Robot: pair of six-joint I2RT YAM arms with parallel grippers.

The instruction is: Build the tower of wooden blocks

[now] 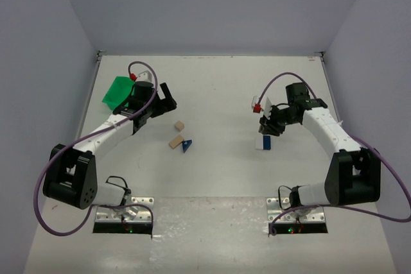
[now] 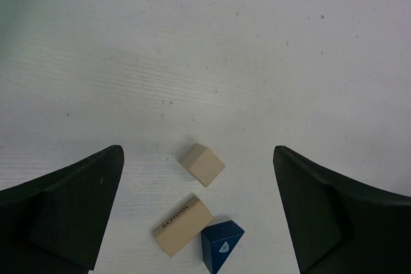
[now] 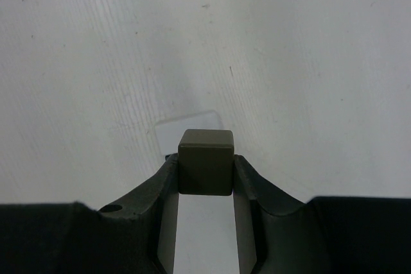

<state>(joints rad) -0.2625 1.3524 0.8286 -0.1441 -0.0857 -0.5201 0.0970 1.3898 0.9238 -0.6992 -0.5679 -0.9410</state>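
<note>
The right gripper (image 1: pixel 268 127) is clamped on the one grey cube (image 3: pixel 205 160), hanging just over the far edge of the white-and-blue pair (image 1: pixel 262 142), one block of each colour side by side. Well left of the pair lie one tan cube (image 2: pixel 201 164), one long tan block (image 2: pixel 183 226) set slantwise and one blue wedge (image 2: pixel 221 248) just beside it. Beyond them, farther from the pair, the left gripper (image 1: pixel 167 96) gapes wide and empty

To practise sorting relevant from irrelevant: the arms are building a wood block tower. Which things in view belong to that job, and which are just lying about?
For the job: tan cube, tan long block, blue wedge, dark grey cube, white-and-blue block.
Lying about: green bin.
</note>
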